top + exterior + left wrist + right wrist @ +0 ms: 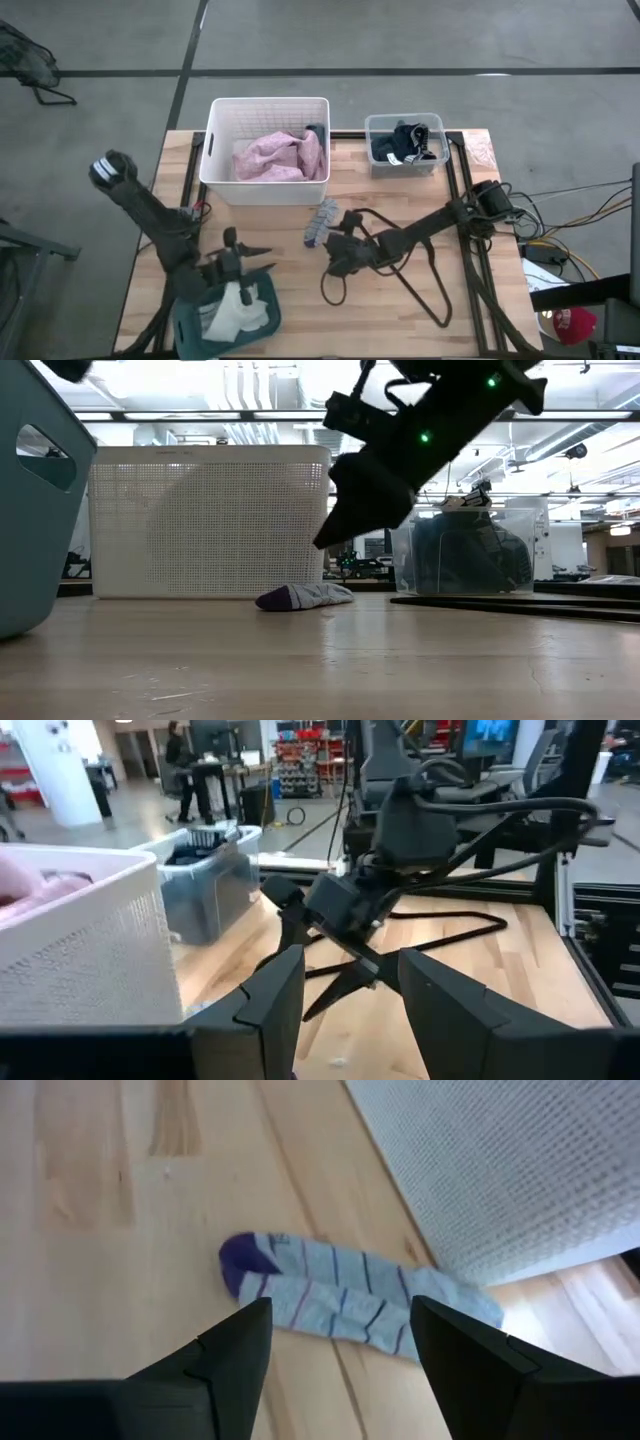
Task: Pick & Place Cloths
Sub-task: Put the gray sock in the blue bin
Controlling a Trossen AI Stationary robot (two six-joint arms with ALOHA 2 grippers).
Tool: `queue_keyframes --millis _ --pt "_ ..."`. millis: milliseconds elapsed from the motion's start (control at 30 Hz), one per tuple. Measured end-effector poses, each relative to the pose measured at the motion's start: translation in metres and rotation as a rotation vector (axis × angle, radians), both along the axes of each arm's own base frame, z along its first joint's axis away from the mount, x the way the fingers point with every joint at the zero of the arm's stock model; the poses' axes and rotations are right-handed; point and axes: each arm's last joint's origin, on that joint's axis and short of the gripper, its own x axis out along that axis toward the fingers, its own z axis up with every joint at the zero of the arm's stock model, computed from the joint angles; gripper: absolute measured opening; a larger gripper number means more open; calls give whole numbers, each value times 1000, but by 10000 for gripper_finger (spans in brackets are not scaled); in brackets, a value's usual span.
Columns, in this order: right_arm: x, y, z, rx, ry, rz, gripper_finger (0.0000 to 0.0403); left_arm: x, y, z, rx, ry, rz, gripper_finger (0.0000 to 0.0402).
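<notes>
High view first: nearest to me, at the front left of the tabletop (pixel 300 320), a teal basket (pixel 190 325) holds a white cloth (pixel 235 310). The left pincer (pixel 262 258) hangs just over that basket's far rim, its fingers (pixel 275 1000) partly open and holding nothing.

A little farther in, near the middle, the right pincer (pixel 331 242) hovers with its fingers (pixel 235 1355) wide apart and empty, above the boards and tilted down toward a striped sock (pixel 320 222). The sock (pixel 340 1295) is light blue-grey with thin dark stripes and a purple toe; it lies flat on the wood, just in front of the white basket (pixel 265 190), close to its right front corner. A thin black wire hanger (pixel 420 280) sprawls on the tabletop under the right arm.

Farther back, the white basket holds a crumpled pink garment (pixel 280 155) with a dark piece (pixel 315 132) tucked in its far right corner. Beside it on the right, well apart from the sock, a clear plastic bin (pixel 372 125) holds dark navy garments (pixel 405 142).
</notes>
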Motion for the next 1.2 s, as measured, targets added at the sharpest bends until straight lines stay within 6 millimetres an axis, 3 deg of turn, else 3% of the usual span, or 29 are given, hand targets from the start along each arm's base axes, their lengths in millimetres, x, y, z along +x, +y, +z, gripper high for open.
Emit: queue_keyframes --millis 233,533,700,933,1200 --pt "-5 -3 -7 -11 28 7 221 29 17 -12 -33 51 -12 170" --pt "-6 -2 5 -8 43 -2 195 75 52 -45 -116 191 -18 170" --pt "-15 1 16 -3 60 -1 142 93 72 -57 -140 255 27 170" --pt "-32 5 37 25 27 6 22 119 91 -68 -194 337 -3 170" --pt "-45 13 58 52 -35 38 9 148 96 -84 -198 512 41 170"
